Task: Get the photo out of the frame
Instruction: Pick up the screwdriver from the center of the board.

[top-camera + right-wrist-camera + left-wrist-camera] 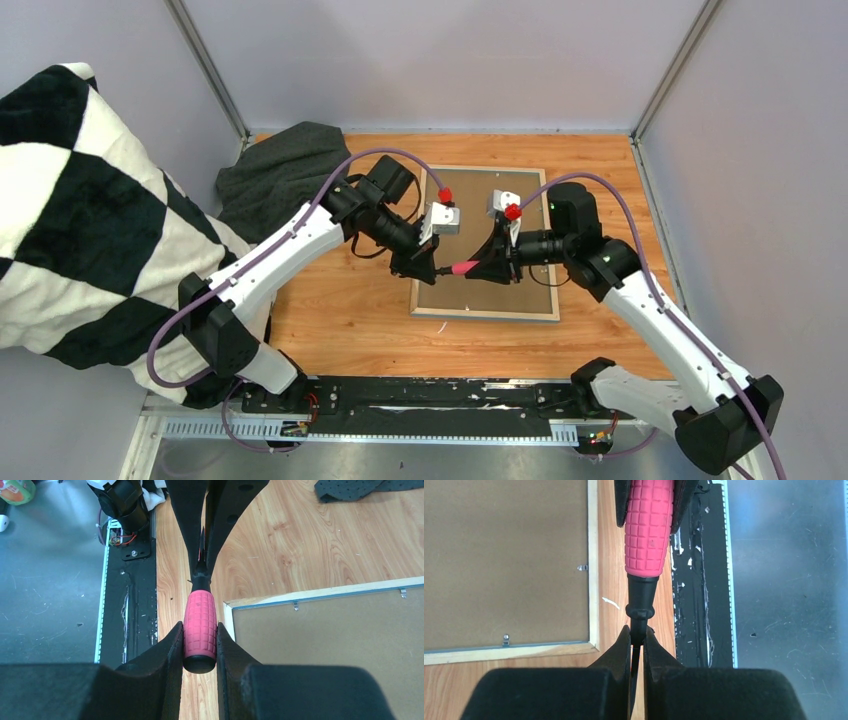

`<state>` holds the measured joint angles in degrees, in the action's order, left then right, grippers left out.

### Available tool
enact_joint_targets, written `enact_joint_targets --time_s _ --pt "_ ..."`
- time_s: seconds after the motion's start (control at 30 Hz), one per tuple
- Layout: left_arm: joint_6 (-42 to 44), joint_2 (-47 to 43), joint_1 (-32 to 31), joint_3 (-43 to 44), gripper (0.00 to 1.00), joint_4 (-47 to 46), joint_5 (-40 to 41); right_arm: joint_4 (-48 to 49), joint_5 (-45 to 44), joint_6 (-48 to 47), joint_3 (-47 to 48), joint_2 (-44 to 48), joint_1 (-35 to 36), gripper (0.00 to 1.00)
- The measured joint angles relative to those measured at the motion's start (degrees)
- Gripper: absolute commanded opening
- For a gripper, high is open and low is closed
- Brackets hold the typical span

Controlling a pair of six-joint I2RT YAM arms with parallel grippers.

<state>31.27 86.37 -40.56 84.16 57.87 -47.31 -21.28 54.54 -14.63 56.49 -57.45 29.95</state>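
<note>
**Top external view**
- Frame [485, 313]: lies flat and face down on the wooden table [340, 300], right of centre. Its pale wood edge runs around a brown backing board [480, 290].
- Photo: not visible; nothing of it shows past the board.
- Left gripper [432, 268] and right gripper [490, 265]: they face each other tip to tip over the near half of the board. A tool [464, 268] with a pink handle spans the gap between them. Their height above the board cannot be told.
- Grey cloth [280, 170]: bunched at the far left of the table, apart from the frame.
- Checked cushion [80, 220]: black and white, against the left wall.

**Left wrist view**
- Left gripper [637, 635]: jaws nearly together, pinching the tool's thin black shaft [640, 600].
- The pink grip [649, 530] runs away from it into the right gripper's fingers [621, 500].
- The frame's corner [594, 555] lies just left of the tool, with bare table under the shaft.
- Two small metal clips [505, 640] sit at the board's edge.

**Right wrist view**
- Right gripper [200, 640]: jaws narrow, clamped on either side of the pink handle near its butt end.
- The left gripper's fingers [187, 525] close on the shaft beyond the handle.
- The frame's corner [230, 605] sits just right of the handle, below it.
- The black base rail [135, 595] lies to the left.
</note>
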Motion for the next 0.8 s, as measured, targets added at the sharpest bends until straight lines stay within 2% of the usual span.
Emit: enact_joint_targets --time_s 0.17,0.37,0.8 --pt "0.0 0.1 -0.1 0.1 0.00 0.3 -0.4 0.9 1.9 1.1 0.0 -1.4 -0.1 0.45" --pt "0.0 0.1 -0.2 0.3 0.00 -0.6 -1.6 2.3 4.2 3.0 0.0 -3.2 -0.1 0.51" --pt "0.0 0.3 0.2 0.4 0.00 -0.8 -3.9 5.5 6.0 5.7 -0.5 -4.7 -0.3 0.75"
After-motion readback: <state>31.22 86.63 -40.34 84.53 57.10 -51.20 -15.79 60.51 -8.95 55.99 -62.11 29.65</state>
